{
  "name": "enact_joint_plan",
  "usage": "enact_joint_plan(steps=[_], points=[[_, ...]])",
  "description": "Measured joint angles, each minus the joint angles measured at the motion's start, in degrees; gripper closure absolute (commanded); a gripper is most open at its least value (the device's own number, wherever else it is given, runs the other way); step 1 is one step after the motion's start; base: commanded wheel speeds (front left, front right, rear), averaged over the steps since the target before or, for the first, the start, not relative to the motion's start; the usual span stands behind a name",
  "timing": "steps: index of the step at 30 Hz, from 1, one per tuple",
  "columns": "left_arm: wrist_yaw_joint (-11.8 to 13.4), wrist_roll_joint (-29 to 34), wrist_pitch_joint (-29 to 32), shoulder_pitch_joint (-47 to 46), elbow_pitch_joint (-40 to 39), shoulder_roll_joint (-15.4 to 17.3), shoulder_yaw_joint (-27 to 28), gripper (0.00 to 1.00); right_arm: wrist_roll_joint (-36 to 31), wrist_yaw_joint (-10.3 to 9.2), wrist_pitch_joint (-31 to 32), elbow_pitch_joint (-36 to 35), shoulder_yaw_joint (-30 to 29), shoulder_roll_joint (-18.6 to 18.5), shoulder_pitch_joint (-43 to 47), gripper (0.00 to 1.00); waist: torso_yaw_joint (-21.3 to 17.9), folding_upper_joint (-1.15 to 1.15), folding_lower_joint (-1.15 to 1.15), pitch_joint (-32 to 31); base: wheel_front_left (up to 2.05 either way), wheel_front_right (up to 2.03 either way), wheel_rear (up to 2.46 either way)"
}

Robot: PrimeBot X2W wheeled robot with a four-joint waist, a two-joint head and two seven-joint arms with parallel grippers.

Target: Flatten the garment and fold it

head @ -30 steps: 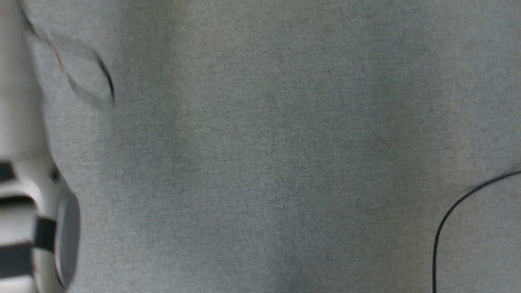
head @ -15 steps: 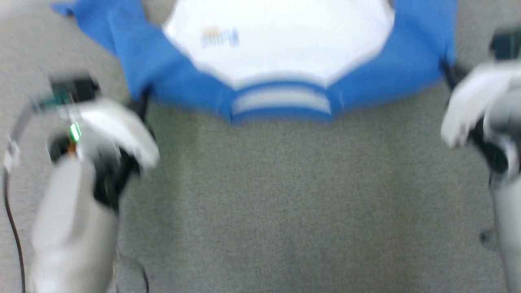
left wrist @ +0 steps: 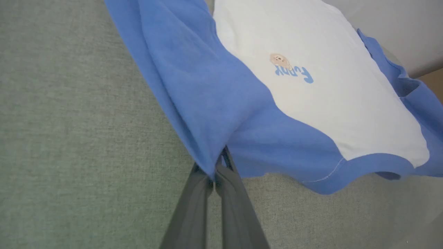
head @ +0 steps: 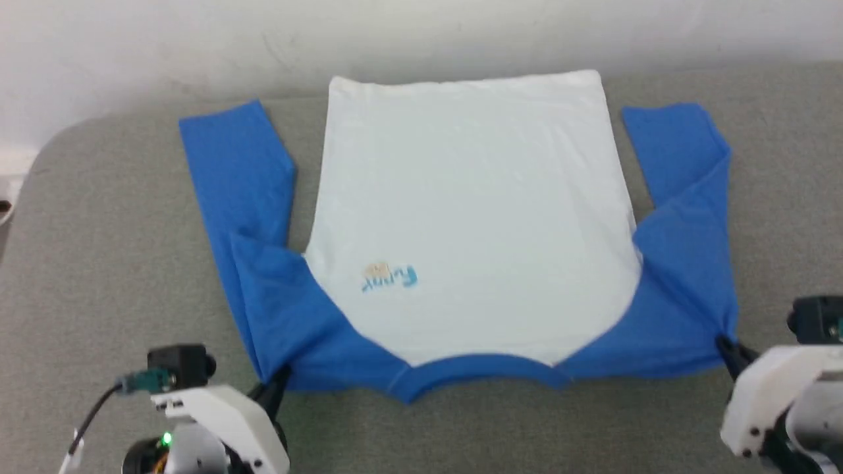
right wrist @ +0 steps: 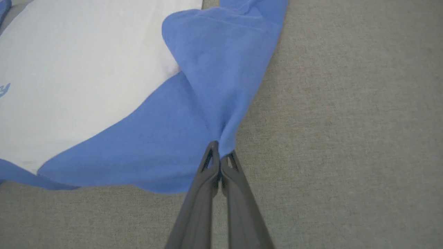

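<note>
Left gripper: fingers were found clamped together on bunched blue fabric left of the collar. Right gripper: fingers clamped likewise, right of the collar. Garment: was spread face-up on the grey table, hem beyond the collar. Risk judged: the small pinches could be lost if pulled unevenly, wrinkling the shoulders.

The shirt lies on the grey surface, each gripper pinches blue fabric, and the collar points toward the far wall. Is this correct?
No. The head view shows the collar of the garment pointing toward the robot, between the left gripper and the right gripper.
</note>
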Motion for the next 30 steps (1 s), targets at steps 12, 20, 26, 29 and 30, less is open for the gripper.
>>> enact_joint_plan(steps=[12,20,26,29,30], points=[[3.65,-2.54,2.43,9.92,-10.83,-0.91,0.66,1.00,0.96,0.01,4.14,-6.46,-5.82,2.15,9.02,1.00,1.97,0.00,0.01,-2.92,0.00,0.00,0.00],[2.67,-2.10,0.48,9.43,-4.19,-2.91,-2.05,1.00,0.37,-0.01,-0.98,4.09,-4.46,2.11,8.76,1.00,2.29,0.00,0.02,-1.82,0.00,0.00,0.00],[0.69,-1.41,-2.91,5.79,4.17,-4.23,-3.38,1.00,0.11,-0.02,-5.69,13.54,-2.70,2.03,5.45,1.00,2.25,0.00,0.02,-0.68,0.00,0.00,0.00],[0.26,-1.24,-3.97,5.13,5.94,-4.44,-3.57,0.61,0.25,-0.01,-6.86,15.50,-2.43,1.87,4.47,0.87,1.98,0.00,0.02,-0.53,0.00,0.00,0.00],[0.22,-1.12,-4.48,5.09,6.27,-4.45,-3.50,0.00,0.25,-0.01,-7.20,15.70,-2.34,1.83,4.41,0.16,1.93,0.00,0.02,-0.56,0.00,0.00,0.00]])
